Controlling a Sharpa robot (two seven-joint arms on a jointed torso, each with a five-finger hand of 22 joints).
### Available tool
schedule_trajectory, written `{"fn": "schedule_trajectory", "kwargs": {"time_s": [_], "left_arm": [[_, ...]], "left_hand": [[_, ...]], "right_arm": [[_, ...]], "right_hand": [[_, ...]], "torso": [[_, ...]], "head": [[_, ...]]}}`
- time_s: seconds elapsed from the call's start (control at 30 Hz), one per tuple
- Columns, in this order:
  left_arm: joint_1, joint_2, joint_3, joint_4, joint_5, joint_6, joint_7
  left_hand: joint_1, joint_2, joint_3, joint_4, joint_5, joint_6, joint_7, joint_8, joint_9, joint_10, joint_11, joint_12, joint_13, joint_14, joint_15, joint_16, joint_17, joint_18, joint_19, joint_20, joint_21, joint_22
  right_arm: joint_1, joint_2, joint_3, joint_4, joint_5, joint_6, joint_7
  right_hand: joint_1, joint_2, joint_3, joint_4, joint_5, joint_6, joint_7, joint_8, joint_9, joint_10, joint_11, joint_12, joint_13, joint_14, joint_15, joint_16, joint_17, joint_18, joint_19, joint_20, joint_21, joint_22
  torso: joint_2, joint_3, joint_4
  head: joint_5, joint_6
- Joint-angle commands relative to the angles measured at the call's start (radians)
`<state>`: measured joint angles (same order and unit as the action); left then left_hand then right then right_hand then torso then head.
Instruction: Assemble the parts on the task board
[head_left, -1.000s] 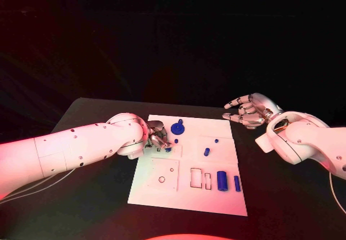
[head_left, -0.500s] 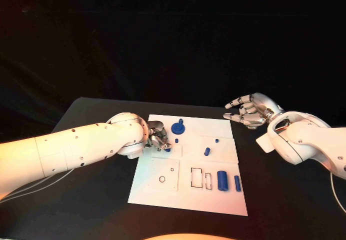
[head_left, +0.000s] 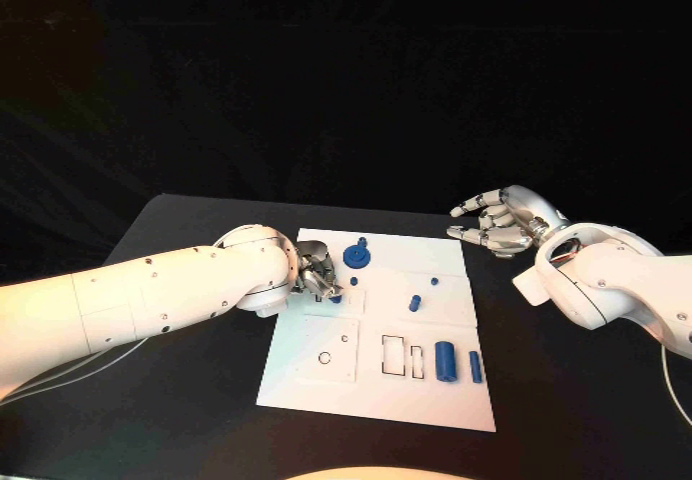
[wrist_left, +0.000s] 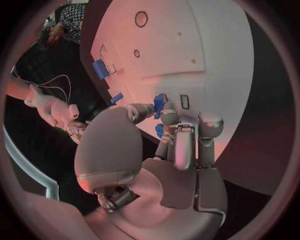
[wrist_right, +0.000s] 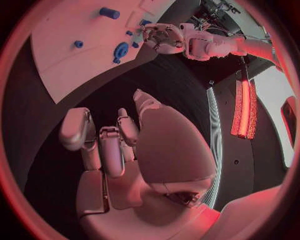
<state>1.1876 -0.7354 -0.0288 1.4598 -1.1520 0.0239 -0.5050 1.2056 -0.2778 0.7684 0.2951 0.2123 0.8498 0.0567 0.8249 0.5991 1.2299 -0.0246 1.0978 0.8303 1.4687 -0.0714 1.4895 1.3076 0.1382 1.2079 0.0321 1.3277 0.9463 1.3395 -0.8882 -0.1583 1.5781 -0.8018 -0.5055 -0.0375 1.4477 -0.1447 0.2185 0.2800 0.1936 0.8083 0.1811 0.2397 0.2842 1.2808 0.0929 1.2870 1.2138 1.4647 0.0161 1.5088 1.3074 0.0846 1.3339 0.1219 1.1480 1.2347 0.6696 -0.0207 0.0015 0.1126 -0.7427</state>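
From the head view, the white task board (head_left: 378, 335) lies in the middle of the black bench (head_left: 159, 400). Seven blue parts show: a disc with a peg (head_left: 356, 258) at the far edge, a small peg just below it, two small pegs (head_left: 414, 302) right of centre, two cylinders (head_left: 444, 361) at the near right, and one small blue part (head_left: 335, 297) under the left hand (head_left: 317, 275). That hand is over the board's left edge, fingers curled down on the part. The right hand (head_left: 498, 225) is off the board's far right corner above the bench, fingers apart and empty.

The left wrist view shows the left hand's fingertips (wrist_left: 164, 116) pinching the small blue part (wrist_left: 160, 103) above the board (wrist_left: 212, 55).

The right wrist view shows the right hand (wrist_right: 109, 145) empty with loosely spread fingers, well apart from the board (wrist_right: 75, 30).
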Motion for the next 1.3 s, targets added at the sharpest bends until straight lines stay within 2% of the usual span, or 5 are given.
{"fn": "schedule_trajectory", "kwargs": {"time_s": [0.03, 0.33, 0.53, 0.83, 1.3], "left_arm": [[0.000, 0.001, 0.000, 0.004, 0.003, -0.033, 0.003], [-0.001, -0.001, 0.000, 0.000, 0.018, -0.041, 0.001], [-0.001, 0.000, 0.000, 0.000, 0.017, -0.016, -0.005], [-0.001, 0.003, 0.000, -0.001, 0.009, 0.028, -0.025], [-0.002, 0.011, 0.000, -0.011, -0.010, 0.006, -0.042]], "left_hand": [[0.003, 0.004, 0.211, -0.214, 0.004, 0.009, -0.004, 0.001, 0.148, 0.008, 0.003, 0.004, 0.002, 0.062, -0.007, 0.007, 0.116, -0.019, 0.008, 0.001, 0.007, 0.003], [-0.002, 0.000, 0.211, -0.220, 0.024, 0.015, -0.006, 0.001, 0.151, 0.015, 0.001, 0.009, 0.010, 0.064, -0.009, 0.008, 0.119, -0.020, 0.012, 0.000, 0.012, 0.010], [-0.003, 0.000, 0.212, -0.221, 0.027, 0.015, -0.006, 0.001, 0.151, 0.015, 0.001, 0.008, 0.009, 0.064, -0.010, 0.008, 0.118, -0.020, 0.013, 0.000, 0.013, 0.011], [-0.004, -0.001, 0.212, -0.221, 0.029, 0.016, -0.006, 0.001, 0.151, 0.013, 0.001, 0.005, 0.005, 0.063, -0.010, 0.008, 0.118, -0.021, 0.013, -0.001, 0.013, 0.012], [-0.005, -0.001, 0.212, -0.223, 0.036, 0.017, -0.006, 0.000, 0.152, 0.015, 0.000, 0.006, 0.007, 0.064, -0.010, 0.008, 0.119, -0.021, 0.014, -0.001, 0.014, 0.014]], "right_arm": [[-0.001, 0.000, 0.000, 0.001, -0.002, 0.005, 0.018], [-0.001, 0.001, 0.000, 0.001, -0.002, 0.006, 0.017], [-0.001, 0.002, 0.000, 0.000, -0.002, 0.009, 0.016], [-0.002, 0.005, 0.000, -0.004, -0.004, 0.012, 0.016], [-0.002, 0.006, 0.000, -0.004, -0.005, 0.013, 0.017]], "right_hand": [[-0.004, 0.006, 0.003, 0.001, 0.003, 0.004, -0.001, 0.006, 0.002, 0.001, 0.000, -0.001, 0.001, 0.064, 0.001, -0.002, 0.109, 0.016, 0.000, 0.000, 0.000, 0.001], [-0.004, 0.007, 0.003, 0.001, 0.003, 0.005, -0.001, 0.006, 0.002, 0.003, 0.000, 0.000, 0.002, 0.065, 0.001, -0.002, 0.110, 0.016, 0.001, -0.001, 0.002, 0.002], [-0.004, 0.007, 0.003, 0.001, 0.003, 0.005, -0.001, 0.006, 0.002, 0.003, 0.000, 0.000, 0.002, 0.065, 0.001, -0.002, 0.110, 0.016, 0.001, -0.001, 0.002, 0.002], [-0.004, 0.007, 0.003, 0.001, 0.003, 0.005, -0.001, 0.006, 0.002, 0.003, 0.000, 0.000, 0.002, 0.065, 0.001, -0.002, 0.110, 0.016, 0.001, -0.001, 0.002, 0.002], [-0.004, 0.007, 0.003, 0.001, 0.003, 0.005, -0.001, 0.006, 0.002, 0.003, 0.000, 0.000, 0.002, 0.065, 0.001, -0.002, 0.110, 0.016, 0.001, -0.001, 0.002, 0.002]], "torso": [[0.000, 0.0003, -0.0004], [0.000, 0.0012, 0.0003], [0.000, 0.0003, -0.0003], [0.000, 0.0010, 0.0001], [0.000, 0.0002, 0.0000]], "head": [[0.001, 0.000], [0.001, 0.000], [0.000, 0.000], [0.000, -0.002], [0.001, -0.005]]}}
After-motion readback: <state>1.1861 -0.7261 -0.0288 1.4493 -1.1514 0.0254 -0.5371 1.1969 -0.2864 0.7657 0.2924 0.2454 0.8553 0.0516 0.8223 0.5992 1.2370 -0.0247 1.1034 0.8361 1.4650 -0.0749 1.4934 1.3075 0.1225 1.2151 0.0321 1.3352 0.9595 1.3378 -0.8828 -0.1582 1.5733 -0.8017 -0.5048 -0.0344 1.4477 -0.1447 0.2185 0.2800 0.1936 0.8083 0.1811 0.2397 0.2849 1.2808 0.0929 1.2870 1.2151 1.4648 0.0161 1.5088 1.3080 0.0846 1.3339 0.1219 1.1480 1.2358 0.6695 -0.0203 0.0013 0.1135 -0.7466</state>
